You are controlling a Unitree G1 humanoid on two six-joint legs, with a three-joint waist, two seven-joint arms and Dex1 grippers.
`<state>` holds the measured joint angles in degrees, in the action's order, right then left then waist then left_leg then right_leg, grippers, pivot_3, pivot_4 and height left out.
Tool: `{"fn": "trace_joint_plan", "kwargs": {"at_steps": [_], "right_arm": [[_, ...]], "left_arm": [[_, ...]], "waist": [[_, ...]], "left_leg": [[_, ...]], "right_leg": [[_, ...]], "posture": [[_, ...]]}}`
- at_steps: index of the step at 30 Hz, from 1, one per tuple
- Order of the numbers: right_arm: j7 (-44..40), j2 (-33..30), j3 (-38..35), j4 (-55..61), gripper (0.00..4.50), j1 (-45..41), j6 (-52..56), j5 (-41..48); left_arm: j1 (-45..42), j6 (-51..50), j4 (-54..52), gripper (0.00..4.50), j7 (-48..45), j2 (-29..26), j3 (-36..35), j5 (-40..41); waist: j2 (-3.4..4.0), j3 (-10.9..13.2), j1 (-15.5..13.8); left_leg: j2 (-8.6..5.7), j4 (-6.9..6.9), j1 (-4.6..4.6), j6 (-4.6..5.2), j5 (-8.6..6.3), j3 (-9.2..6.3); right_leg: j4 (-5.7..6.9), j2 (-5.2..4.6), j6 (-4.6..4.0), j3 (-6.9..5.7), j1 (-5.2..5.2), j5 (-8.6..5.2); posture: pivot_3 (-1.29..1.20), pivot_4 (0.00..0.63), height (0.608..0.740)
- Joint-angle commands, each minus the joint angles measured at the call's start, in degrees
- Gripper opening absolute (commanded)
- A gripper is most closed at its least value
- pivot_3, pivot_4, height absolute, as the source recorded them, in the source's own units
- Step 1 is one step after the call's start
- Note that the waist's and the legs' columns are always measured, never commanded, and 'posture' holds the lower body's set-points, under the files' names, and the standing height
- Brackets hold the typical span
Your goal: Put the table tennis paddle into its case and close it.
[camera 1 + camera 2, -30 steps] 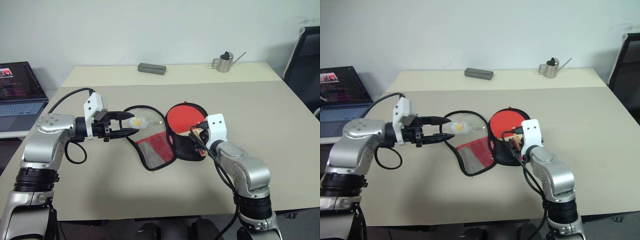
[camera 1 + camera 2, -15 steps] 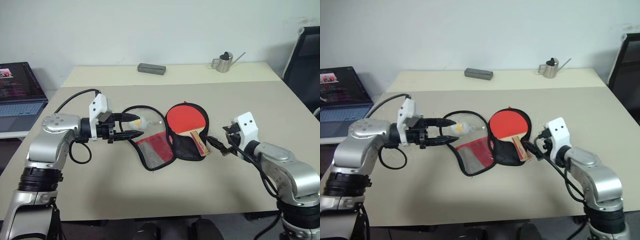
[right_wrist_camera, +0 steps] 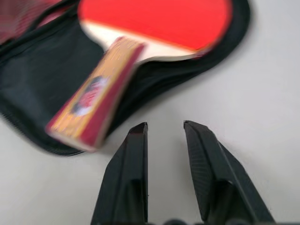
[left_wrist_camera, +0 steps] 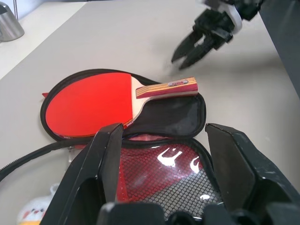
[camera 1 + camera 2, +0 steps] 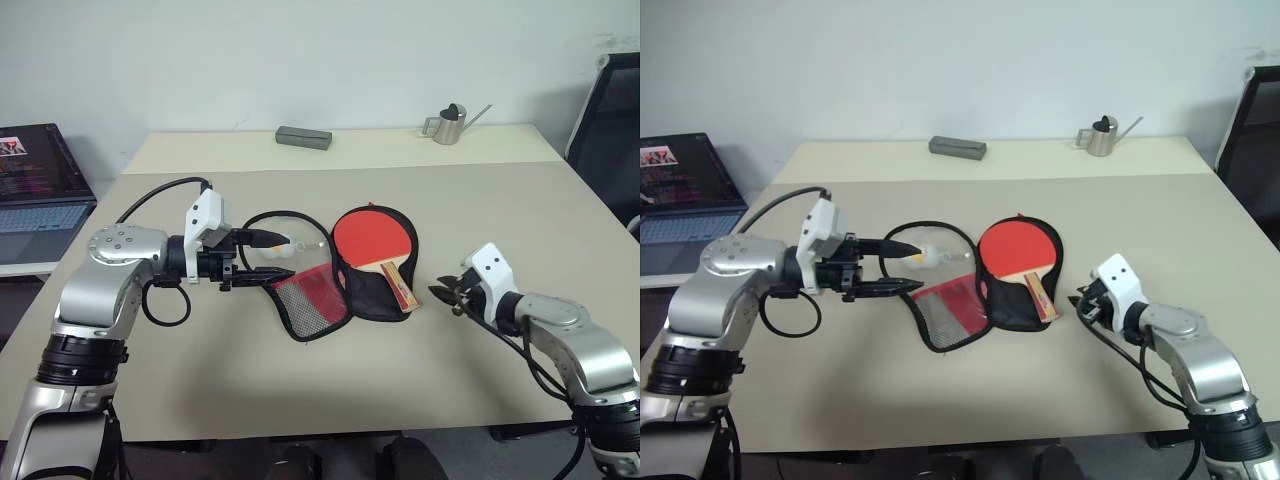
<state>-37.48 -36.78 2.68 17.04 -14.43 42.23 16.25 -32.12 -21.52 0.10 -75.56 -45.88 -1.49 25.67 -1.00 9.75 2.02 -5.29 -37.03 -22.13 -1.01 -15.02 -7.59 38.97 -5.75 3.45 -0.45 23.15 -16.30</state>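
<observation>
Paddle placed, case not closed yet.
I see the table tennis paddle [image 5: 372,242] lying on the open case [image 5: 335,270]; right gripper [image 5: 445,294] nearly closed, empty, left gripper [image 5: 262,258] open by the flap.

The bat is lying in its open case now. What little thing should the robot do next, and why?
Probably swing the mesh flap over the table tennis paddle. The paddle already lies on the case, which is spread open, and the left gripper sits open right by that flap. The right gripper is off to the side, holding nothing.
</observation>
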Motion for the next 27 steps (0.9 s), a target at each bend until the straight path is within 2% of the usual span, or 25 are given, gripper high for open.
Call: {"fn": "trace_joint_plan", "kwargs": {"at_steps": [1,27], "right_arm": [[-1.7,-0.7,1.3,2.4,1.50,0.5,-2.2,-0.2],[-1.2,4.1,6.0,5.7,1.50,-1.7,-0.2,0.7]], "left_arm": [[0.0,-0.2,-2.0,3.05,0.2,-0.8,-1.1,0.9],[1.8,-0.2,-2.6,3.05,1.6,-0.7,-1.6,0.9]], "waist": [[0.00,0.0,0.0],[-0.01,0.0,-0.1]], "left_leg": [[0.00,0.00,0.00,-0.01,0.00,-0.01],[0.00,-0.01,0.00,-0.04,0.02,-0.03]], "right_leg": [[0.00,0.00,0.00,-0.01,0.00,0.00],[0.00,0.00,0.00,-0.01,0.00,0.00]], "posture": [[0.00,0.150,0.740],[0.00,0.150,0.740]]}}
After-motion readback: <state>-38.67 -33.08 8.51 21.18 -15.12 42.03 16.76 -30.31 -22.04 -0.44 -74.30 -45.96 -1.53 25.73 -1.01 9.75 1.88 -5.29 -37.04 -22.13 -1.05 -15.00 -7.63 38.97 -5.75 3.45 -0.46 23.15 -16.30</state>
